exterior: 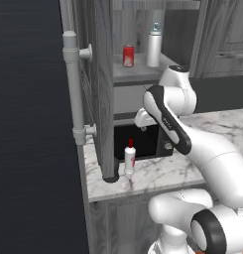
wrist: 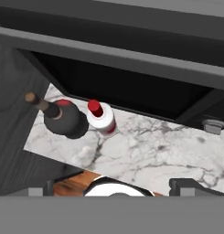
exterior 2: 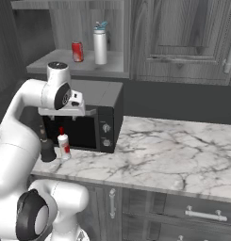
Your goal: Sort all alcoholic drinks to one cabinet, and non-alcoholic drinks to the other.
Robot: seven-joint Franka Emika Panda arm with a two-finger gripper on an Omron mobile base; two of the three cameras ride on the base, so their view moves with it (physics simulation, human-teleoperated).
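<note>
In the hand view a squat dark bottle (wrist: pixel 64 118) with a long thin neck and a small white bottle (wrist: pixel 101 119) with a red cap stand side by side on the marble counter (wrist: pixel 145 151). They stand in front of the microwave (wrist: pixel 131 87). My gripper (wrist: pixel 114 188) hovers above them, open, with nothing between its fingers. From the right base view the hand (exterior 2: pixel 69 104) is above the white bottle (exterior 2: pixel 64 145) and dark bottle (exterior 2: pixel 47 148). A red can (exterior 2: pixel 78 52) and a pale-grey bottle (exterior 2: pixel 100 43) with a light-blue cap stand on the open cabinet shelf (exterior 2: pixel 84 66).
The open cabinet door (exterior: pixel 100 89) with its long handle (exterior: pixel 73 84) stands left of the white bottle (exterior: pixel 129 158). The black microwave (exterior 2: pixel 95 123) sits under the shelf. A closed upper cabinet (exterior 2: pixel 183 37) is to the right, above the wide marble counter (exterior 2: pixel 169 155).
</note>
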